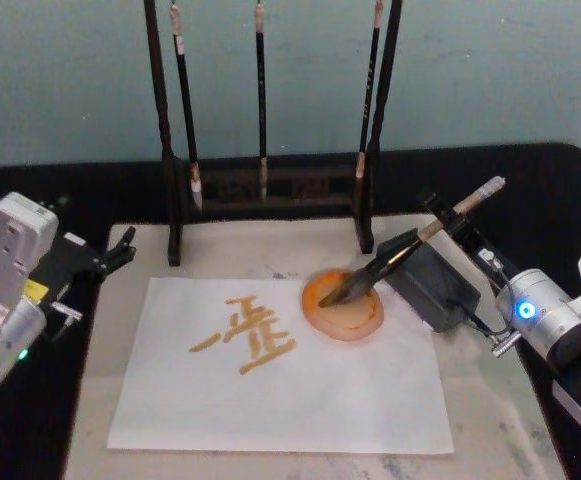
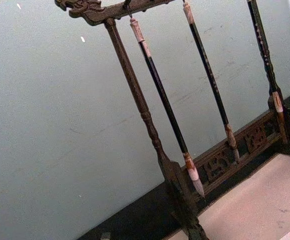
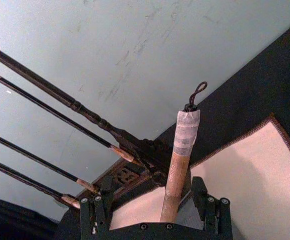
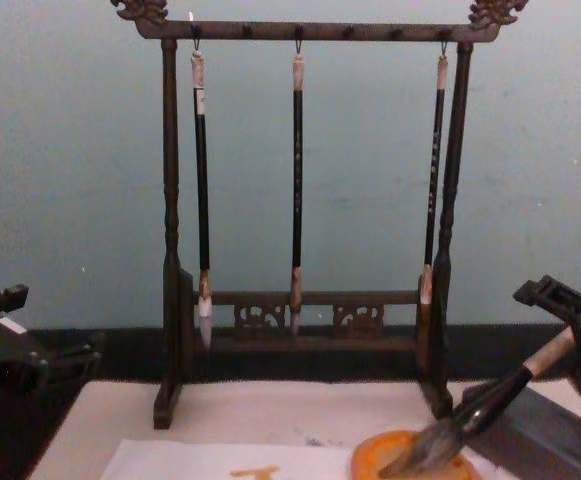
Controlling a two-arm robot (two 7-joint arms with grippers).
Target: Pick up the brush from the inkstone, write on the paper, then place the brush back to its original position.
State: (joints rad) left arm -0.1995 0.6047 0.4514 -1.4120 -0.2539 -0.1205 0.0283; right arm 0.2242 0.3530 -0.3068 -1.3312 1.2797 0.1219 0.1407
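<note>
The brush point(image 1: 400, 252) lies tilted, its bushy tuft down in the round orange inkstone point(image 1: 320, 315) and its handle leaning over the grey block point(image 1: 435, 285). My right gripper point(image 1: 457, 222) is around the pale upper handle. In the right wrist view the brush point(image 3: 182, 150) stands between the fingers with a gap on one side, so the jaws are open. The white paper point(image 1: 270, 400) carries an orange character and lies partly under the inkstone. In the chest view the brush point(image 4: 470, 415) slopes down into the inkstone point(image 4: 370, 462). My left gripper point(image 1: 122, 250) is parked open at the mat's left edge.
A dark wooden rack point(image 1: 270, 185) with three thin hanging brushes stands behind the paper. The cream mat point(image 1: 490, 420) lies under everything on a black table. The grey block sits right of the inkstone, under the brush handle.
</note>
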